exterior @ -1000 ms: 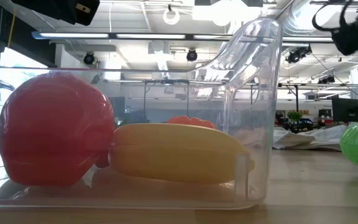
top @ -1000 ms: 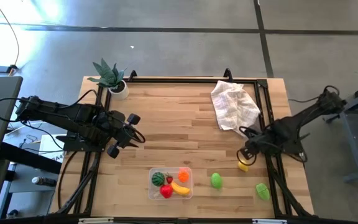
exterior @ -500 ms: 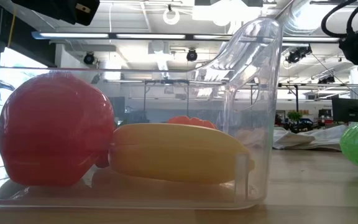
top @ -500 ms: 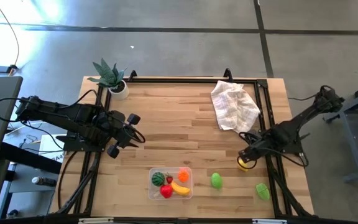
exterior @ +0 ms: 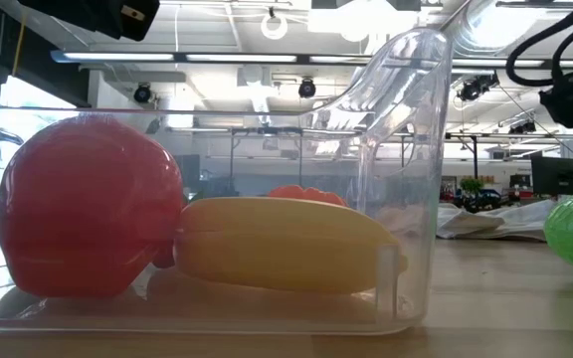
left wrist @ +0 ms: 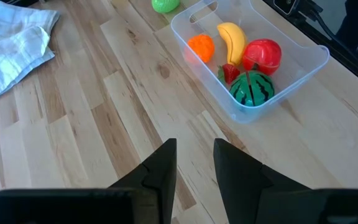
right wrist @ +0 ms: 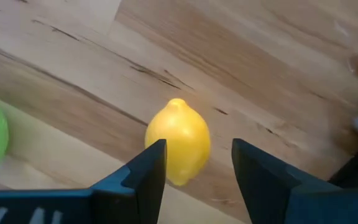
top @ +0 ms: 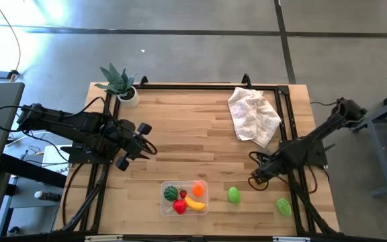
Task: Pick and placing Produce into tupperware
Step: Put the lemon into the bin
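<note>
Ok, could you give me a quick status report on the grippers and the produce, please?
Right gripper open, fingers just above the lemon, not gripping. Left gripper partly open, waiting left of the tupperware. Two green pieces loose on table. Nothing in the way.

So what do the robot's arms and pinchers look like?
Both arms are dark, nearly black and jointed, with black cables looping along them. The left gripper and right gripper each end in two flat, dark, blade-like fingers.

Right gripper open, low.
</note>
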Tool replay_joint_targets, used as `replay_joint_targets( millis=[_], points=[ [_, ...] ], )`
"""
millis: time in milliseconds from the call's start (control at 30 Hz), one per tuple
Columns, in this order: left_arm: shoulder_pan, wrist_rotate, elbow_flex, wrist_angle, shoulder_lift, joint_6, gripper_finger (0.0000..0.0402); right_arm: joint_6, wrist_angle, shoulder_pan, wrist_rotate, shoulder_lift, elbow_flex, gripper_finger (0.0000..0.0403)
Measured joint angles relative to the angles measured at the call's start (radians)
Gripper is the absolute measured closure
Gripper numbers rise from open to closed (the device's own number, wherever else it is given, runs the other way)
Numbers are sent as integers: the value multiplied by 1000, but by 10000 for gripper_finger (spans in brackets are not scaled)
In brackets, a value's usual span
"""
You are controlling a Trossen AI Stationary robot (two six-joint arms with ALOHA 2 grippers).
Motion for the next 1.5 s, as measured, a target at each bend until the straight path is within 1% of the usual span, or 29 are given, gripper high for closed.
replay_joint_targets(
  millis=[100, 367, 633, 733, 933, 1067, 1500],
  points=[
    [0, 0, 0, 0, 0, 0, 307, 0, 48, 0, -3, 32, 0, 229],
    [0, 0, 0, 0, 0, 0, 307, 5, 96, 5, -5, 90, 0, 229],
    [0, 0, 0, 0, 0, 0, 307, 100, 122, 66, -3, 124, 0, 227],
    [0, 0, 0, 0, 0, 0, 307, 133, 127, 88, 4, 134, 0, 214],
    [0, 0, 0, 0, 0, 0, 307, 159, 130, 111, 32, 137, 0, 163],
    [0, 0, 0, 0, 0, 0, 307, 195, 159, 112, -16, 137, 0, 141],
    [0, 0, 0, 0, 0, 0, 307, 341, 177, 207, -11, 137, 0, 135]
  ],
)
